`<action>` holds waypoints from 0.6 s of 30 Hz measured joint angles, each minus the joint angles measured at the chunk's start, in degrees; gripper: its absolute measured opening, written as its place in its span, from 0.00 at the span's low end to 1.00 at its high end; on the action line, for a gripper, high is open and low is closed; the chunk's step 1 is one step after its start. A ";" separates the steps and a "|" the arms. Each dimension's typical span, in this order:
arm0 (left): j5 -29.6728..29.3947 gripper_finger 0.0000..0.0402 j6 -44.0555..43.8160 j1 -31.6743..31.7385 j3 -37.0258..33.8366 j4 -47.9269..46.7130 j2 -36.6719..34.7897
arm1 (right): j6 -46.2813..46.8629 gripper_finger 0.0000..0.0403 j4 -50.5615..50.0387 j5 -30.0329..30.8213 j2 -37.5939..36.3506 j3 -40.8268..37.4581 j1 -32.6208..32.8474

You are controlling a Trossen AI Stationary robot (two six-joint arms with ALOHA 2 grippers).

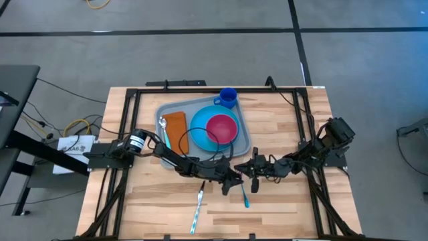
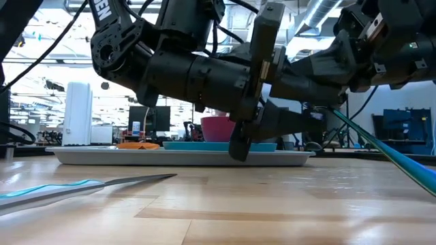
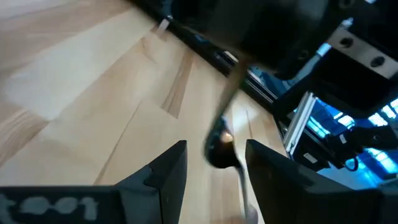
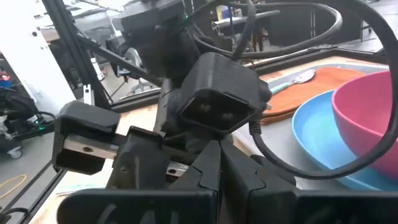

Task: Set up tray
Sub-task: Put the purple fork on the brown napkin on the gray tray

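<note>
The grey-blue tray lies at the table's far middle, carrying a rust-brown napkin with a utensil on it, a blue plate and a pink bowl. Both grippers meet in front of the tray. My right gripper is shut on a teal-handled fork. My left gripper is open, its fingers standing on either side of the fork's dark metal head; whether they touch it, I cannot tell. A teal-handled knife lies flat on the table nearer the front. My right gripper is shut on the fork, but the left arm stands in front of the place of contact in the low view, so the part it has stays hidden. The fork is raised off the wood, its teal handle slanting down toward the table's near edge.
A blue cup stands on the tray's far right corner. A black frame runs around the tabletop. Bare wood lies between the tray and the near edge, broken only by the knife.
</note>
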 joint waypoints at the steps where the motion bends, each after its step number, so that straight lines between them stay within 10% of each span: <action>1: -0.08 0.38 0.65 -0.05 0.27 -0.05 0.00 | 0.00 0.00 -0.05 0.01 0.00 0.04 0.00; 9: 1.50 0.35 4.86 0.00 2.70 -0.58 0.00 | 0.00 0.00 0.11 -0.03 0.00 0.06 -0.35; 18: 2.75 0.08 3.66 -0.05 2.97 -3.48 -0.06 | -1.32 0.00 0.41 -0.44 -0.09 0.09 0.53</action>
